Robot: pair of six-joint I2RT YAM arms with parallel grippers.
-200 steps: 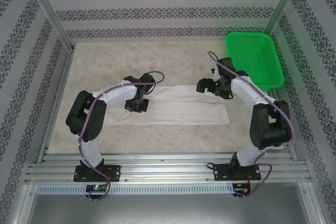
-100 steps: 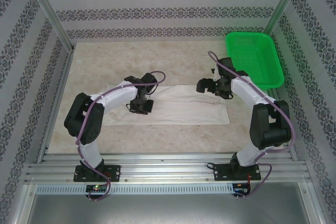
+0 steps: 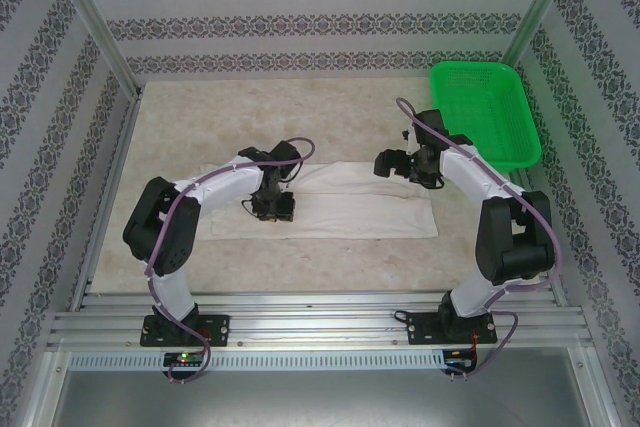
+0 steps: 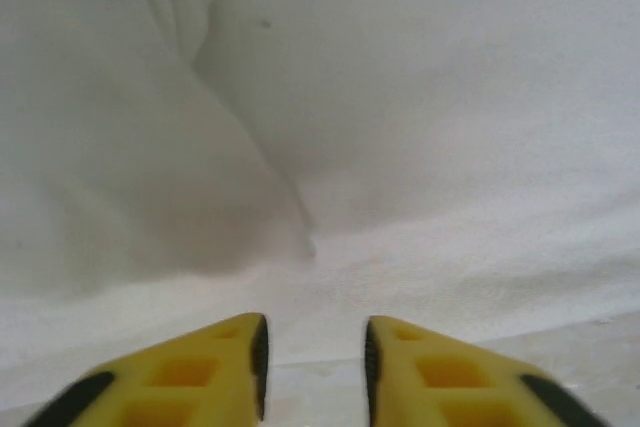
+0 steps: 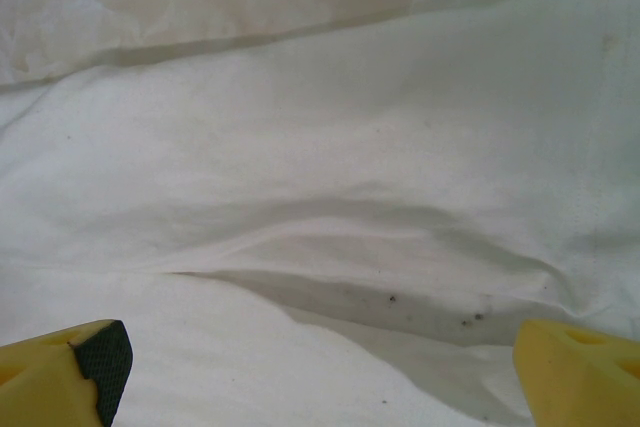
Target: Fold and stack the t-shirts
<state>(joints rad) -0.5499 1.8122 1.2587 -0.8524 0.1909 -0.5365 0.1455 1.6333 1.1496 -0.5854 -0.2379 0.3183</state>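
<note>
One white t-shirt [image 3: 350, 202] lies as a long folded strip across the middle of the table. My left gripper [image 3: 275, 209] hovers low over the strip's left part. In the left wrist view its yellow fingers [image 4: 200, 377] stand apart, and my left gripper [image 4: 315, 367] is open with nothing between them; the t-shirt [image 4: 400, 127] shows a soft crease just ahead. My right gripper [image 3: 385, 162] is over the strip's far right edge. In the right wrist view my right gripper [image 5: 320, 377] is wide open above the t-shirt [image 5: 320, 127], where a fold with small dark specks runs across.
A green mesh basket [image 3: 485, 112] stands at the back right corner of the marble-patterned table [image 3: 330, 117]. Patterned walls and metal posts close in the sides and back. A metal rail runs along the near edge by the arm bases.
My left gripper has moved a little right and nearer along the strip, then opened, letting go of the cloth. The strip's left end lies about where it did. The right arm has not moved.
</note>
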